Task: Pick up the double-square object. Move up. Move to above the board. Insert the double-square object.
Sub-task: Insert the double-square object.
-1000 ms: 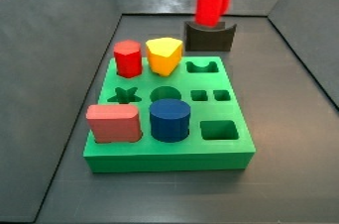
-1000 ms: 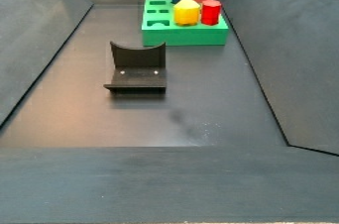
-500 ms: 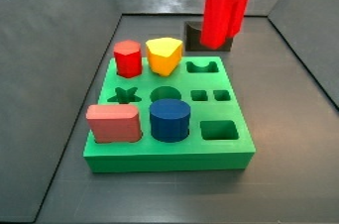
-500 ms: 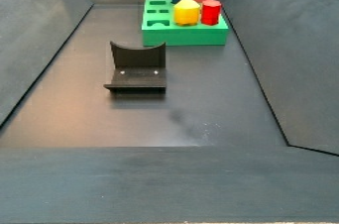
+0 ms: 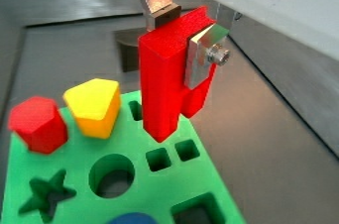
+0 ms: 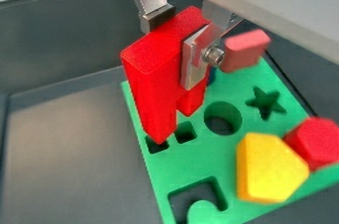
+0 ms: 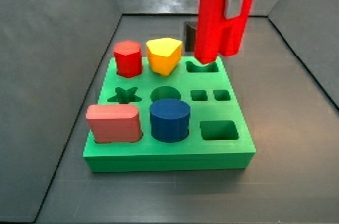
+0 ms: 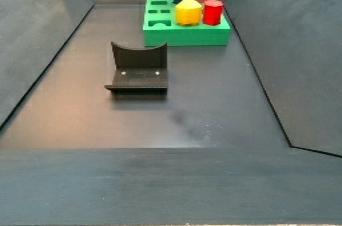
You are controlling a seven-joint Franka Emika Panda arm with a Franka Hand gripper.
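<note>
The gripper [image 5: 185,40] is pinching the double-square object [image 5: 172,79], hovering over the board [image 5: 219,178] below; pickup looks finished, insertion is remaining.

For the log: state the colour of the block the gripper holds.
Bright red; the double-square object in the gripper, clearest in a wrist view.

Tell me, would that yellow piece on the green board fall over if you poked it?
Probably not easily. The yellow piece looks short and chunky with flat sides, and it seems to sit in the board, so it shouldn't roll. It looks stiff, maybe smooth. The gripper is busy above the board, shut on the double-square object.
</note>
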